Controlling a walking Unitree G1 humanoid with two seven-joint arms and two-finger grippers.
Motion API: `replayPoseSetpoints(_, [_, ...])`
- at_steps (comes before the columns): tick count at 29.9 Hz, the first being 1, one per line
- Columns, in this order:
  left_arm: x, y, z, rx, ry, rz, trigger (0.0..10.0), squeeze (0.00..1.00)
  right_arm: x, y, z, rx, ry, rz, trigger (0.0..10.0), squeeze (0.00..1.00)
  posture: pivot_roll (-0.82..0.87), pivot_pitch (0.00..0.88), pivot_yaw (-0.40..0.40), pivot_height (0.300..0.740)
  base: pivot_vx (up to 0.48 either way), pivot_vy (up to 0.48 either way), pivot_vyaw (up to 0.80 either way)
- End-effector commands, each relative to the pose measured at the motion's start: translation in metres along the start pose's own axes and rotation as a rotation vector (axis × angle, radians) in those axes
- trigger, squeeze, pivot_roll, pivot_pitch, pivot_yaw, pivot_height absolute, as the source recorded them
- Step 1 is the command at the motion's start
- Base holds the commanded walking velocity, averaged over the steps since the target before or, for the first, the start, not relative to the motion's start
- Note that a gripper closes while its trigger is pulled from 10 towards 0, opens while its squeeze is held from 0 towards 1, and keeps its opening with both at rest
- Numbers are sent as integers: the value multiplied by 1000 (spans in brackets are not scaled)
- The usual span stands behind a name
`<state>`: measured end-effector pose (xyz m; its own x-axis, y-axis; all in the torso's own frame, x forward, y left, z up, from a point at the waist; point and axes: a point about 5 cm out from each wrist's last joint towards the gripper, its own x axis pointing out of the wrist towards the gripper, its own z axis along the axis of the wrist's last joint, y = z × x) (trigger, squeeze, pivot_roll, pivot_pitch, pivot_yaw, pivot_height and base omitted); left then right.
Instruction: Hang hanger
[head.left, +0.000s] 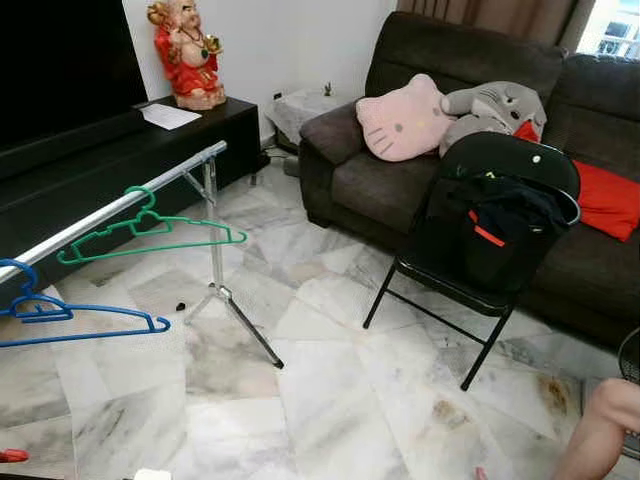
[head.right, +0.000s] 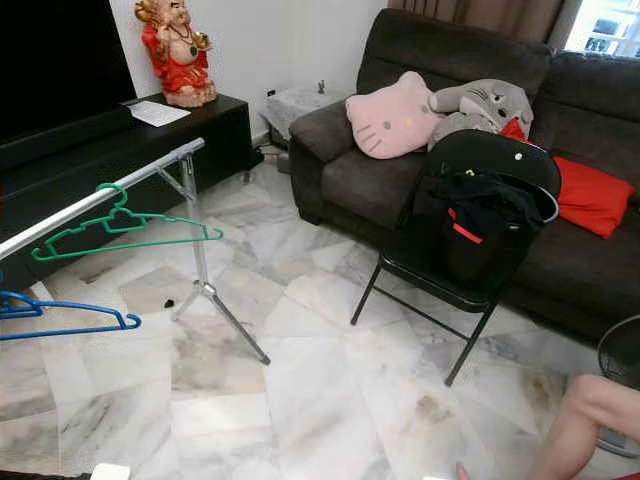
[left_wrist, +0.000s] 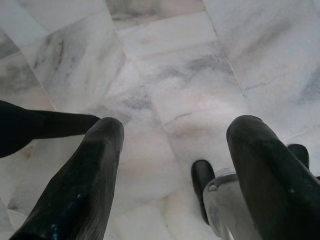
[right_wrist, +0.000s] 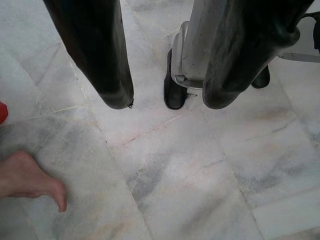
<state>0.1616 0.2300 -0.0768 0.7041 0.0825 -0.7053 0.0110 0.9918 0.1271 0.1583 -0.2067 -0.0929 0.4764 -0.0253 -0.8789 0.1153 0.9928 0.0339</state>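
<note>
green thin plastic hanger (head.left: 150, 232) on silver metal rail (head.left: 120, 205): light, stiff; grasp below hook. left gripper (left_wrist: 172, 165) and right gripper (right_wrist: 167, 97) both spread, empty.

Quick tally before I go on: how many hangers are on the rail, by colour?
Green hanger: 1
Blue hanger: 1
Total on the rail: 2

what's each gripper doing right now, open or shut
Left gripper: open, holding nothing, over the marble floor.
Right gripper: open, holding nothing.
</note>
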Motion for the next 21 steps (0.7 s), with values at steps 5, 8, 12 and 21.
replayPoseSetpoints(5, [2, -7, -5, -10, 56, 0, 10000, 0, 0, 0, -3, 16, -1, -8, 10000, 0, 83, 0, -27, 740, 0, 0, 0])
replayPoseSetpoints(8, [-1, -4, -11, 7, 84, 4, 10000, 0, 0, 0, -3, 20, -4, -8, 10000, 0, 82, 0, -24, 740, 80, 0, 0])
replayPoseSetpoints(12, [-6, 4, -21, -27, 117, 37, 10000, 0, 0, 0, -3, 25, -4, -10, 10000, 0, 83, 0, -24, 740, 245, 0, 0])
replayPoseSetpoints(21, [-15, 7, -40, -26, 169, 35, 10000, 0, 0, 1, -1, 21, -10, -11, 10000, 0, 87, 0, -26, 740, 268, 0, 0])
